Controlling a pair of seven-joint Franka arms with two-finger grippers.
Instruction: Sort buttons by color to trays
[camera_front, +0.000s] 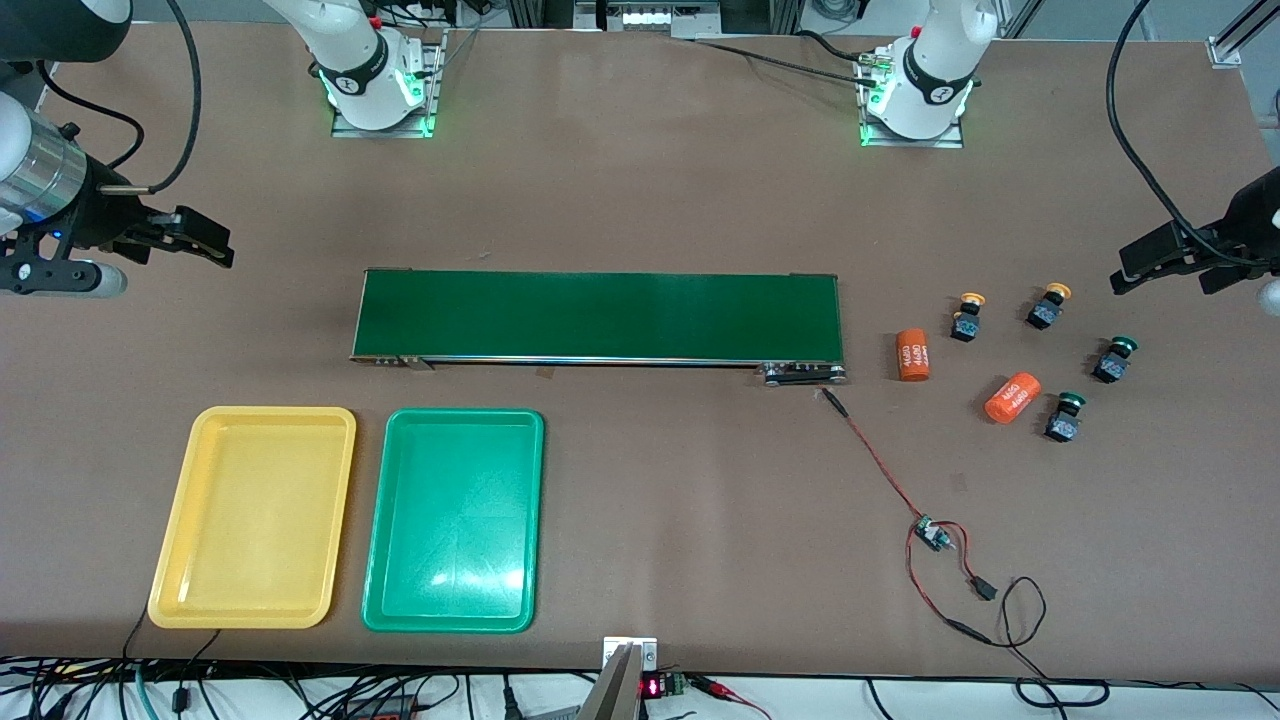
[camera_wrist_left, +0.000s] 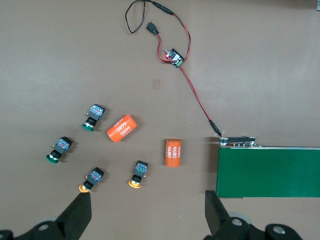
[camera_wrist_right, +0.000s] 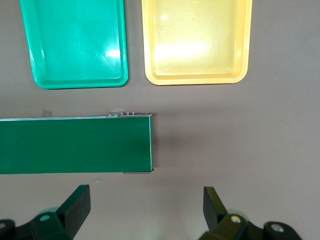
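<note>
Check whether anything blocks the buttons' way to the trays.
The conveyor belt lies on the table mostly to one side of the way from the four buttons to both trays. Two orange cylinders lie beside the buttons, toward the belt.

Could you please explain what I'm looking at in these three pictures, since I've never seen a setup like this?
These are two robot arms at a brown table. The wide picture looks down from across the table; the arms' bases stand along its top. The other two come from cameras on each arm's wrist, looking down past its own fingers.

The left hand waits in the air, open and holding nothing, near the small parts at its end of the table: two yellow buttons, two green buttons and two orange cylinders. The right hand is also open and empty, at the other end.

In the middle lies a green conveyor belt. Nearer the camera sit a yellow tray and a green tray, both empty. A small board with wires lies loose.
</note>
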